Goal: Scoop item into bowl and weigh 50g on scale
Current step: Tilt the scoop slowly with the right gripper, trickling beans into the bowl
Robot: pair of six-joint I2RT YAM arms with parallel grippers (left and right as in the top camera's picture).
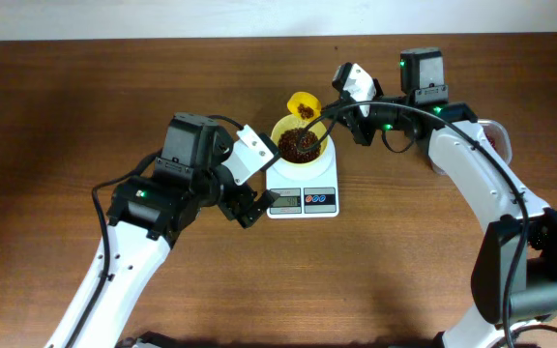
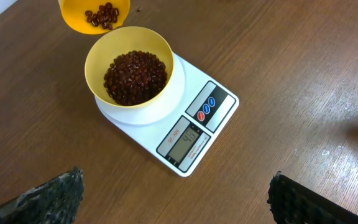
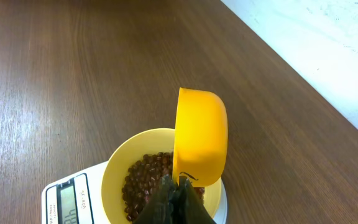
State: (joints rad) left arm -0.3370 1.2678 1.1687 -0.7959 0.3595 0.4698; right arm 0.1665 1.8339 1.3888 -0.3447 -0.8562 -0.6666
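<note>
the left gripper (image 1: 254,208) hangs just beside the scale (image 1: 303,200), at its front left corner, jaws spread wide and empty, with bare table (image 1: 85,97) open to its left. the scale carries the bowl (image 1: 282,130), beans (image 1: 299,145) heaped inside. the scoop (image 1: 303,102) tilts over the bowl's far rim, its rim pinched in the closed right gripper (image 3: 176,199). the surface is brown wood grain, and a white wall (image 1: 259,17) runs along the far edge.
</note>
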